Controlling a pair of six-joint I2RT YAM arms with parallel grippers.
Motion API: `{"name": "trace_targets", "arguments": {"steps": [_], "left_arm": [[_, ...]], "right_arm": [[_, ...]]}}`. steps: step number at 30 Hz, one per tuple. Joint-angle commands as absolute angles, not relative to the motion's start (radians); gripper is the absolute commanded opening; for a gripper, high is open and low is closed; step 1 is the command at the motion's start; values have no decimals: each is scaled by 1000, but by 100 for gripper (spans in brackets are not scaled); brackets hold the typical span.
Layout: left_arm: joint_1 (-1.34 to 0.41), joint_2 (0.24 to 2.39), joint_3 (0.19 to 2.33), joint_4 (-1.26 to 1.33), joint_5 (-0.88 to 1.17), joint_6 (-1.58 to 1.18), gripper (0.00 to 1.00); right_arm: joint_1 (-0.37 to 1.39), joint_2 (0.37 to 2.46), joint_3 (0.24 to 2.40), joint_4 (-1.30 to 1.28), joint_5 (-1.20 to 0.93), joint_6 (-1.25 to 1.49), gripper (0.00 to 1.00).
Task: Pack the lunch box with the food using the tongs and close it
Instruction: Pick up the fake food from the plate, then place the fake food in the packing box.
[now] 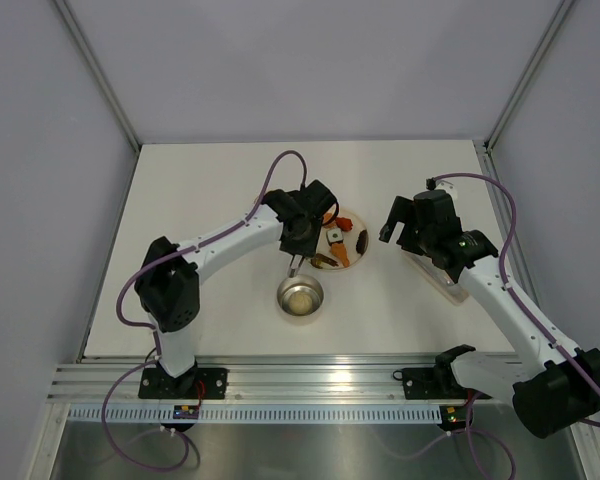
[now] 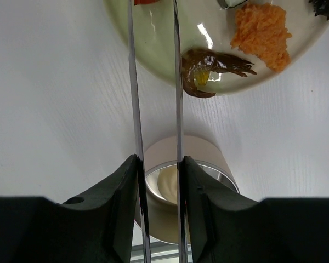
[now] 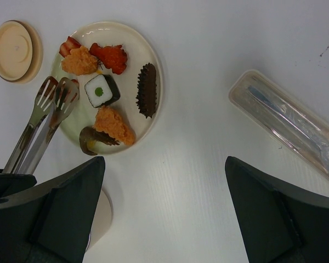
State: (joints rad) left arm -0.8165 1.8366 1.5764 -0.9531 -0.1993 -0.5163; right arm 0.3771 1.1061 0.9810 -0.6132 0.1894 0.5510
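Lunch box [image 1: 282,298], the small round steel bowl, stands open on the wide white table [image 1: 210,190]. It is on the near side of the cream plate [image 3: 151,60] and just beside it. We see one pale round piece [image 2: 165,183] lying inside it.

The left gripper [image 2: 159,178] is just beyond the lunch box. Its two black fingers [image 2: 118,189] press from outside on both arms of the tongs [image 2: 135,82], so it is clamped on the tongs. The right gripper [image 3: 164,219] hangs over the table to the right of the plate, and its jaws stand wide apart over the bare surface.

A clear plastic case [image 3: 285,123] lies on the right part of the table, well apart from the plate, with a piece of cutlery inside.

The slim arms of the tongs run almost parallel from the fingers toward the plate. Their fork-like tips [image 3: 57,96] are over the left edge of the plate, close together with only a thin gap.

The tan lid [image 3: 15,50] lies flat on the table near the plate, apart from the lunch box.

On the plate we count a brown shrimp [image 3: 93,139] at the edge nearest the lunch box, two orange crumbed pieces [image 3: 115,125], two red pieces [image 3: 109,57], a white roll [image 3: 101,90] with a green centre, and a dark ridged piece [image 3: 147,90].
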Motion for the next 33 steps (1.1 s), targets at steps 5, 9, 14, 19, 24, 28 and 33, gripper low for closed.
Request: {"name": "trace_targets", "arguments": {"steps": [5,9,14,19,24,28,33], "left_arm": [[-831,1720,1641,-969,-227,-515,22],[-834,1680,1637,-974,-215,-512,21],[-834,1641,1626,-989,-184,-505,21],[-848,1566,1597,-1029,-157,-477,21],[-882,1471,1540,-1069,-138,-445,21],[-911,1388,1482,-1087,-129,-443,21],[-949,1296,1401,-1127,-109,-442,21]], "right_arm": [[380,1085,980,-592,192,561,99],[380,1086,982,-591,193,560,100],[379,1089,985,-592,190,561,99],[379,1086,988,-595,192,560,99],[379,1088,988,-592,193,561,100],[380,1101,992,-591,192,561,100],[379,1104,991,-586,187,561,99]]}}
